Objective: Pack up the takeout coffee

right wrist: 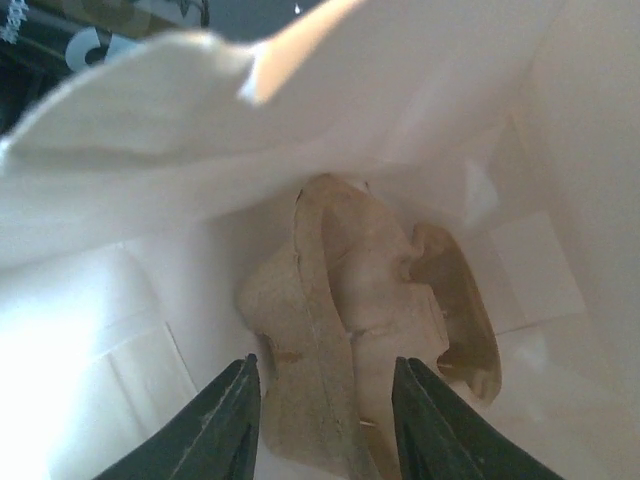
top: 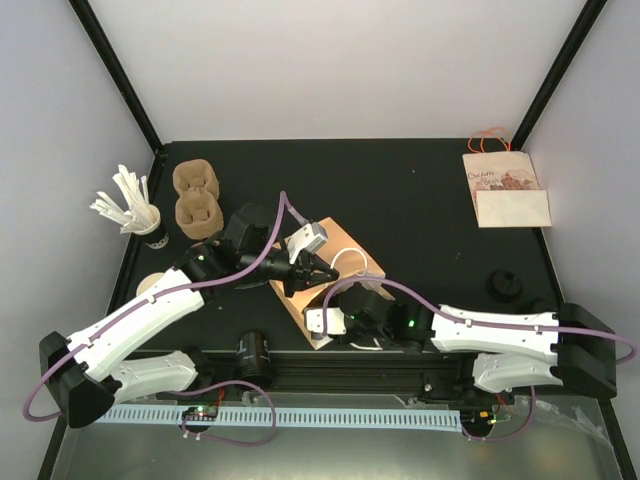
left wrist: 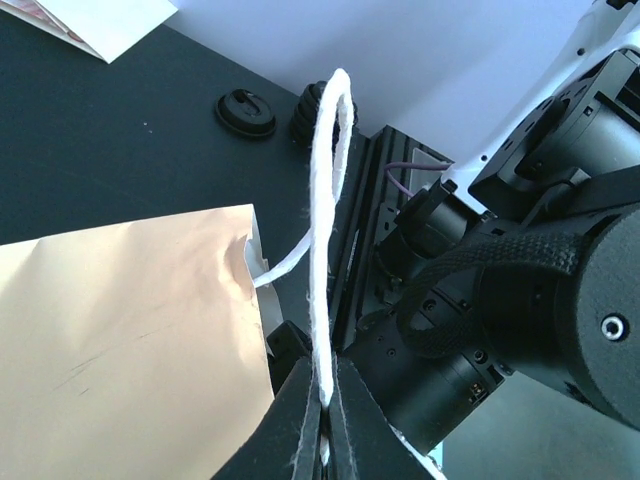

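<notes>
Both bent: left gripper (left wrist: 322, 392) pinches handle (left wrist: 325, 200), right gripper (right wrist: 325, 405) seemingly inside bag (right wrist: 560, 150).

Tan paper bag (top: 303, 303) lies on its side, handle (left wrist: 325, 220) raised, carrier (right wrist: 350, 330) inside.

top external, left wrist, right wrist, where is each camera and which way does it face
top external: above and behind, looking down on the black table; left arm and right arm show, bases nearest.
left wrist: on the left gripper, looking along the paper bag; its fingers pinch the white handle, right arm alongside.
right wrist: on the right gripper, looking into the bag at a pulp cup carrier; fingers apart.
shared: top and left wrist both show bag, handle.
</notes>
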`<action>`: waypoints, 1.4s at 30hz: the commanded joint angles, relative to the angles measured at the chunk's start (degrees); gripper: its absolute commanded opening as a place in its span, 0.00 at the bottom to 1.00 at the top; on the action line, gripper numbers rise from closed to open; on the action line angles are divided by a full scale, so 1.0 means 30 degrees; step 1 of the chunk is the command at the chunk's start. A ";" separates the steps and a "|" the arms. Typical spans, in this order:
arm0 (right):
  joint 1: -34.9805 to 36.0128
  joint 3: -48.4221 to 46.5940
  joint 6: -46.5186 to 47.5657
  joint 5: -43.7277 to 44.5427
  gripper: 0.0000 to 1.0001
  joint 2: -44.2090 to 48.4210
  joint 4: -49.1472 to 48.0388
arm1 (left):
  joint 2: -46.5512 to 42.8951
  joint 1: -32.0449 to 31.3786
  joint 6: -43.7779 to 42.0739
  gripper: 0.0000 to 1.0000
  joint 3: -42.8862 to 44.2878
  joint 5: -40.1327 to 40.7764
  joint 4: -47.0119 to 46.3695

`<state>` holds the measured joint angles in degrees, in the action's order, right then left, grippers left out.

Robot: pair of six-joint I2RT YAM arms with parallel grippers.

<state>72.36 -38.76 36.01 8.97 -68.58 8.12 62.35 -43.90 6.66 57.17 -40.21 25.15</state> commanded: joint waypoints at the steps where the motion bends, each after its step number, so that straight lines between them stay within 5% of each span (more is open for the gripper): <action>1: 0.0312 -0.0801 0.0476 0.1471 0.36 -0.0611 0.1036 | -0.0126 0.0014 0.0184 0.02 0.0200 -0.0272 -0.0663; 11: 0.0713 -0.0792 0.0151 0.3022 0.01 -0.0442 0.0452 | -0.0124 0.0043 0.0198 0.01 0.0247 0.0828 -0.0341; 24: 0.0715 0.0276 -0.8709 0.3078 0.01 0.5121 0.2610 | 0.0621 0.0182 0.1732 0.02 0.0763 0.2902 -0.0859; 30: 0.0705 0.0091 -1.5313 0.5969 0.01 0.5152 0.3086 | 0.1272 0.0190 0.3456 0.02 0.0969 0.1484 -0.2485; 36: 0.0725 0.1558 -1.8288 0.9236 0.01 0.3949 -0.0351 | 0.1286 0.0190 0.4907 0.02 0.0608 0.0476 -0.4076; 42: 0.0741 0.3763 -1.6452 1.1524 0.01 0.2118 -0.7153 | 0.1330 0.0190 0.6164 0.02 0.0266 -0.0484 -0.5348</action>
<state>74.30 -30.52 -13.39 35.75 -59.20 0.82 66.48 -43.51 21.21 57.67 -37.30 15.22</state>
